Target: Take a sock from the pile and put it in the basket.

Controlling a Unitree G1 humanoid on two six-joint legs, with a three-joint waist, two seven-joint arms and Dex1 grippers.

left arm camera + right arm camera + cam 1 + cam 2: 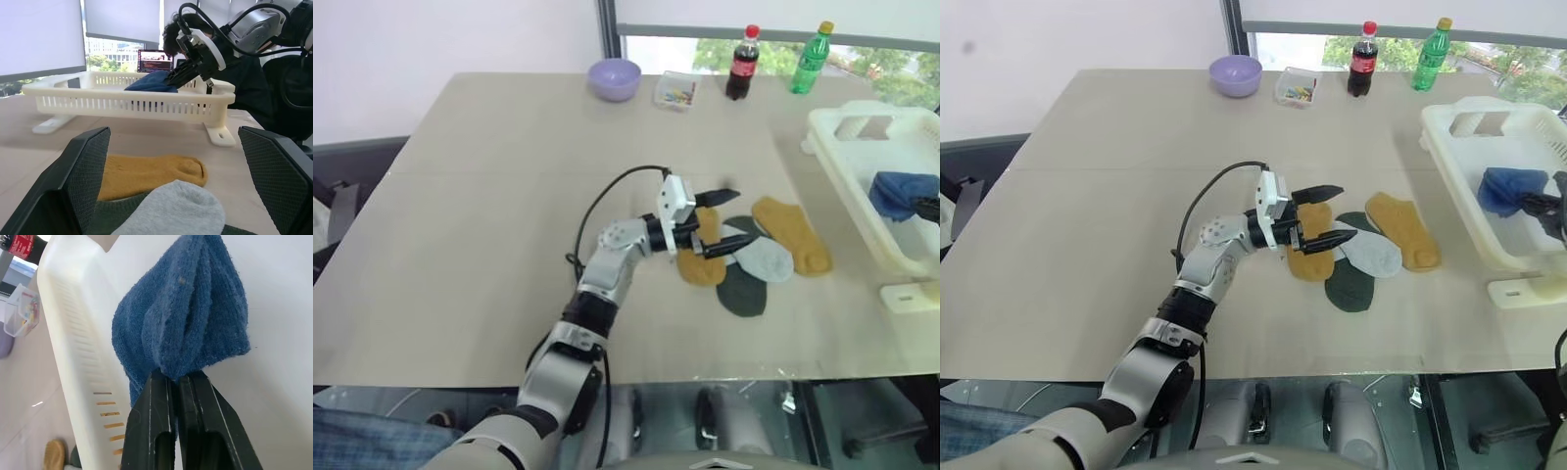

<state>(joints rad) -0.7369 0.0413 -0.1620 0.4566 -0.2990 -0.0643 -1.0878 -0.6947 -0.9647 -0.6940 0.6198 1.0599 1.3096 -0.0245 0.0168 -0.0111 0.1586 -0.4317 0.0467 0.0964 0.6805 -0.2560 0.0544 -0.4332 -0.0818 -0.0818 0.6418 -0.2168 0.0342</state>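
Observation:
The pile (764,257) lies in the middle of the table: two mustard socks, a pale grey one and a dark green one (742,291). My left gripper (742,217) hovers just above the pile's left side, open, with nothing between its fingers. At the table's right edge stands the cream-white slotted basket (842,162). My right gripper (177,379) is shut on a royal blue sock (186,318), held inside the basket (73,333), with the sock's top just above the rim. The same sock (151,82) and right gripper (178,77) appear in the left wrist view.
At the table's far edge stand a lilac bowl (614,78), a small clear box (675,91), a cola bottle (742,64) and a green bottle (810,59). Beyond the basket, a person (171,34) sits by a laptop (155,59).

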